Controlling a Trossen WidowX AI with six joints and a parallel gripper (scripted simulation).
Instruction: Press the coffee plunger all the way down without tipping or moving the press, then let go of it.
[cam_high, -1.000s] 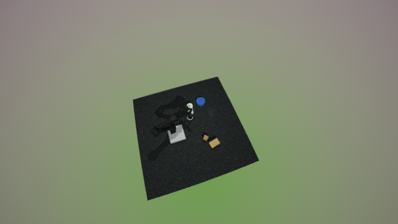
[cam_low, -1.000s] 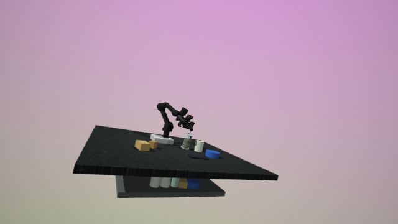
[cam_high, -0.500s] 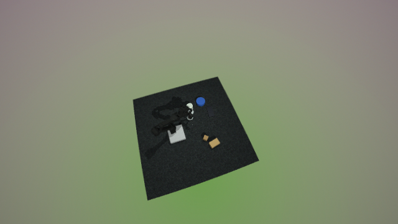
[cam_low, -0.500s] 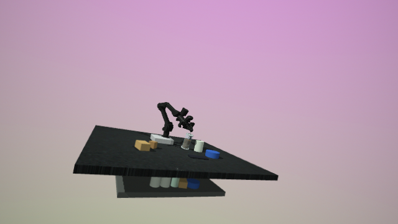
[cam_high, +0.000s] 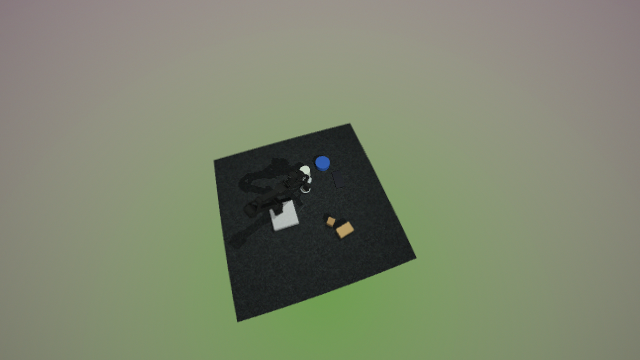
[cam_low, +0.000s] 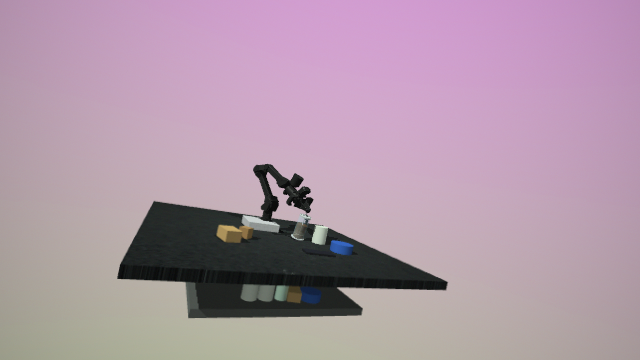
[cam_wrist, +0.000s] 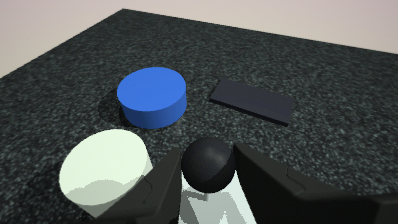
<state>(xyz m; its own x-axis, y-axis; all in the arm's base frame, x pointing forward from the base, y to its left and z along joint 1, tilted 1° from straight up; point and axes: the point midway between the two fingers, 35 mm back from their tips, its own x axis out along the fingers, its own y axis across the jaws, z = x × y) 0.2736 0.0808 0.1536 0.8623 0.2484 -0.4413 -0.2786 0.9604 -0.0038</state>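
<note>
The coffee press (cam_low: 300, 231) (cam_high: 305, 191) stands upright on the dark table, with its pale top (cam_wrist: 217, 210) below the fingers in the wrist view. My gripper (cam_low: 307, 212) (cam_wrist: 207, 152) is shut on the round black plunger knob (cam_wrist: 208, 167), one finger on each side of it. In the exterior view the gripper tilts down from the arm and is close above the press's lid, with only a short gap between them. The rod is mostly hidden behind the knob in the wrist view, and the plunger disc inside the press cannot be made out.
A pale green-white cylinder (cam_high: 304, 170) (cam_low: 320, 235) (cam_wrist: 102, 165) stands close beside the press. A blue disc (cam_high: 322, 163) (cam_low: 341, 247) (cam_wrist: 152, 92) and a flat dark slab (cam_low: 319, 252) (cam_wrist: 252, 101) lie beyond. Two tan blocks (cam_high: 345, 230) (cam_high: 331, 221) are on the table's other side.
</note>
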